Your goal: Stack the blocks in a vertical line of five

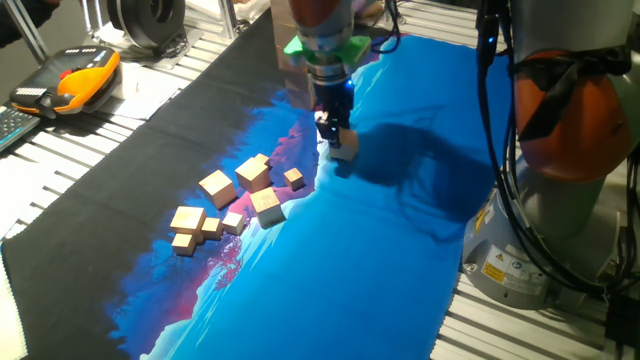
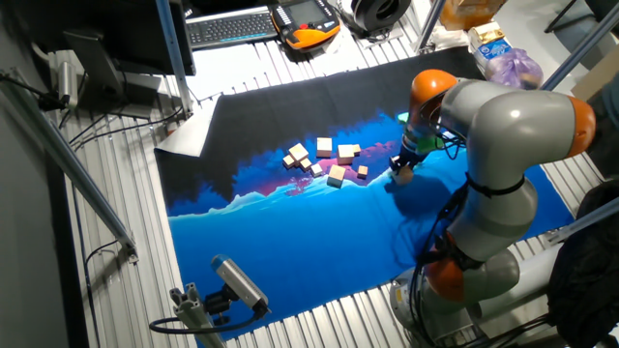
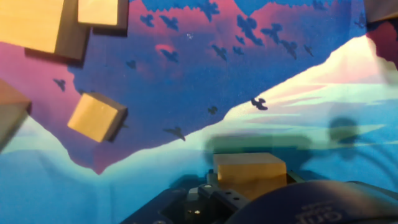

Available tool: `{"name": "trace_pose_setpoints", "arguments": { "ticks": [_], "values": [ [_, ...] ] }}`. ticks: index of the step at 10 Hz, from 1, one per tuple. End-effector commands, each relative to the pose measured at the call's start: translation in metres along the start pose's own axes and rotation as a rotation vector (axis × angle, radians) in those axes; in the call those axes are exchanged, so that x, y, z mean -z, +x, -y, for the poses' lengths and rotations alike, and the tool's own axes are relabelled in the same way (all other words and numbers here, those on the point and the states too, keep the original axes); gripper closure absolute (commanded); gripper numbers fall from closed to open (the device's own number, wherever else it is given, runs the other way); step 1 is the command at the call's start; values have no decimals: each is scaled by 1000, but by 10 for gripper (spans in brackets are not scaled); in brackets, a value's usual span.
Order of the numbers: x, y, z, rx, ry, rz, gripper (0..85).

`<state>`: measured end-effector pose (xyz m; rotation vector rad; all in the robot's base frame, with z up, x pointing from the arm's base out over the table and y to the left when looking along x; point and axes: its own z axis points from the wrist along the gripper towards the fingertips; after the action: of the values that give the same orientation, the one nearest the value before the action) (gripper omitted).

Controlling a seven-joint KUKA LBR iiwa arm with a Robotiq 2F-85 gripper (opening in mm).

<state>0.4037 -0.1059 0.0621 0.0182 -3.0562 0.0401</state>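
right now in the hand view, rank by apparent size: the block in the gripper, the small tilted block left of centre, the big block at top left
1. block at top left, cut off by the frame
2. held block
3. tilted block

Nearness to the camera may inflate the held block, so true sizes are unsure.

One fixed view looks low and close across the blue printed mat [image 1: 400,250]; the other looks down from high and far, sharing it; the hand view faces down, very near.

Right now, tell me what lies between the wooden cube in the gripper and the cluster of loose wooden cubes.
Only bare printed mat separates the held cube from the nearest small loose cube, seen in one fixed view.
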Motion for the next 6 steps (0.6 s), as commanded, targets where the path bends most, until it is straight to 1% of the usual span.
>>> {"name": "trace_pose_setpoints", "arguments": {
  "ticks": [1, 2, 3, 4, 6],
  "values": [
    [-4, 1, -1, -5, 0, 7, 850],
    [-6, 2, -3, -17, 4, 12, 850],
    [-7, 2, -4, -28, 6, 19, 680],
    [-7, 2, -5, -40, 15, 30, 510],
    [-7, 2, -6, -56, 26, 37, 510]
  ]
}}
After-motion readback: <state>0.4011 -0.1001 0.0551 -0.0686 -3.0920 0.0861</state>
